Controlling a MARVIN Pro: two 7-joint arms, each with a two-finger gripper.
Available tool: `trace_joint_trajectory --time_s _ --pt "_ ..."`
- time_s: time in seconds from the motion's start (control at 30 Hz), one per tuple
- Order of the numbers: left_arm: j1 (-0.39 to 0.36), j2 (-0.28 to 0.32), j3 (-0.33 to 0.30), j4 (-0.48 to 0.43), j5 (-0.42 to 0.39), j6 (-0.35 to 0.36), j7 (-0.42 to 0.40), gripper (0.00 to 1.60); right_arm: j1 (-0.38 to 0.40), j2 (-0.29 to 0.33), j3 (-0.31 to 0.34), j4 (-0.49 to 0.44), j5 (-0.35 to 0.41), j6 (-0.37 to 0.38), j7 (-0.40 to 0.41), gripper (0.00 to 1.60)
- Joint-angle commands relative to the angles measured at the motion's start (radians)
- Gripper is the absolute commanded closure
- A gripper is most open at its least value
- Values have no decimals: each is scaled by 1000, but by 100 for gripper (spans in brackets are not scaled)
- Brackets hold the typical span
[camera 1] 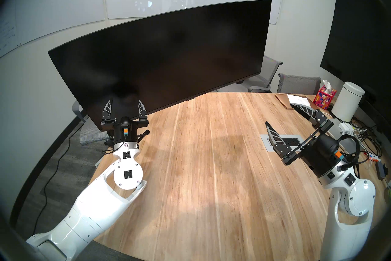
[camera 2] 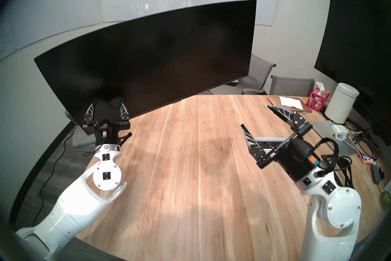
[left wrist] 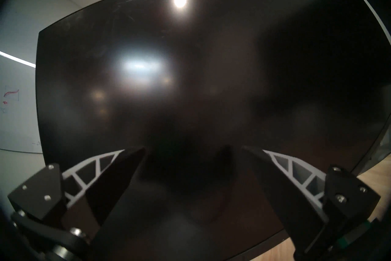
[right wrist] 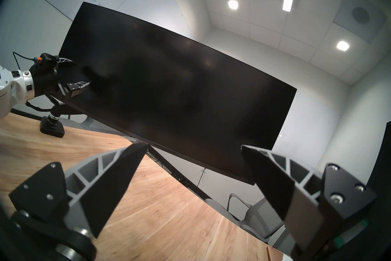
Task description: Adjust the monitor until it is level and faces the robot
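Observation:
The monitor (camera 1: 169, 53) (camera 2: 152, 53) is a wide curved black screen, dark, hanging over the table's far left. It slants, with its left end low and its right end high. Its clamp base (right wrist: 51, 127) sits on the table edge. My left gripper (camera 1: 124, 102) (camera 2: 107, 104) (left wrist: 193, 147) (right wrist: 81, 73) is open, pointing at the screen's lower left part from very near; whether it touches is unclear. My right gripper (camera 1: 278, 113) (camera 2: 255, 115) (right wrist: 194, 145) is open above the table's right side, well short of the monitor (right wrist: 179, 95) and holding nothing.
The wooden table (camera 1: 211, 169) has a power outlet plate (camera 1: 275, 144) near my right gripper. At the far right are a tissue box (camera 1: 324, 97), a white canister (camera 1: 349, 103), a silver laptop (camera 2: 330, 133) and tangled cables (camera 1: 364, 137). Grey chairs (camera 1: 298, 84) stand behind. A large wall screen (camera 1: 359, 42) hangs on the right.

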Motion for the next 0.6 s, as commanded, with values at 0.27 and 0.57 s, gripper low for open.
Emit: trace_joint_trajectory --time_s 0.27,0.57 --pt "58 2 41 -10 -8 -26 -18 0 2 2 1 -17 6 -1 2 0" --pt "68 -32 42 6 -63 -49 5 0 2 2 1 -17 6 -1 3 0"
